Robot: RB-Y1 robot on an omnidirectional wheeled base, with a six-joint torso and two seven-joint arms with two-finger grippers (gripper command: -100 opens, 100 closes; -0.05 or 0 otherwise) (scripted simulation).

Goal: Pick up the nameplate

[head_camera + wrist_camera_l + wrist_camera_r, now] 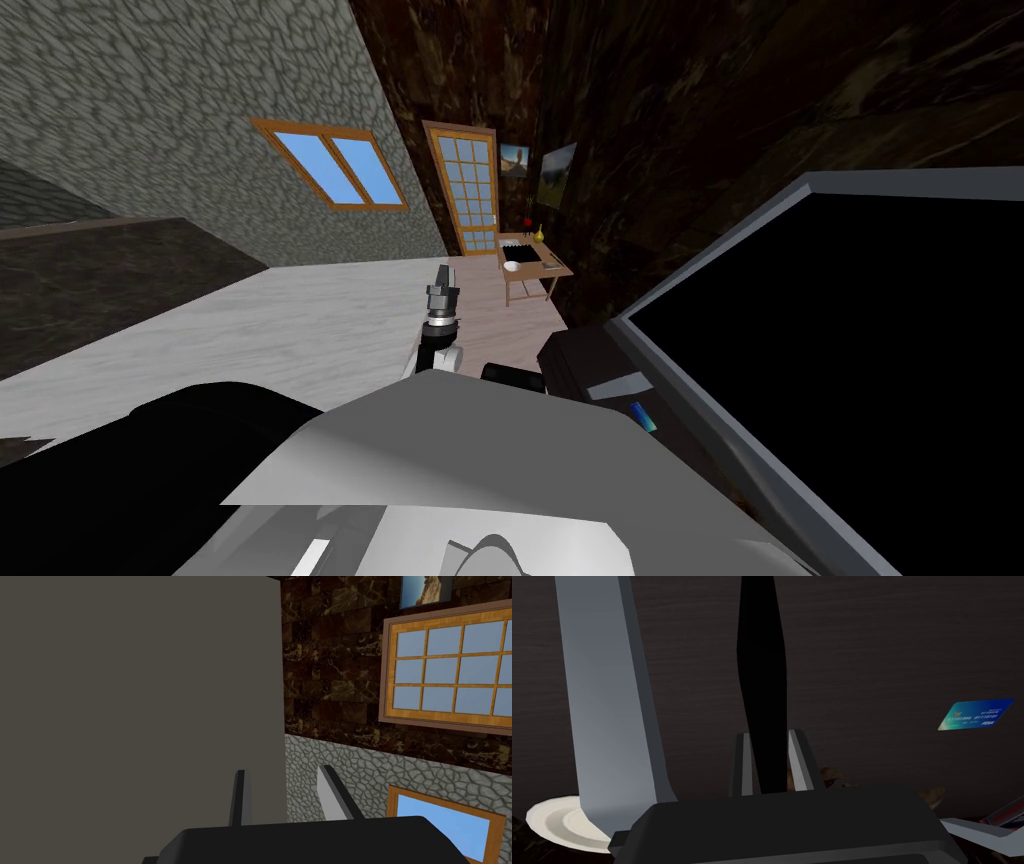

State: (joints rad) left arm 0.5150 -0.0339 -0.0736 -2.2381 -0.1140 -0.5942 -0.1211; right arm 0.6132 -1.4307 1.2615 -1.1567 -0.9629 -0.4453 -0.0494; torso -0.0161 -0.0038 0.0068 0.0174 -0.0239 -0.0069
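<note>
Right tool [768,735] clamped on thin black nameplate [762,676], grey stand [607,701] just beside, blue card [976,714] well apart, left tool [283,770] blades apart.

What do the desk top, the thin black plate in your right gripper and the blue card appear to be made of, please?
The desk top: dark wood, matt, by its fine grain lines. The thin black plate: flat featureless black, so material unclear. The blue card: probably smooth plastic, with printed numbers like a bank card.
</note>
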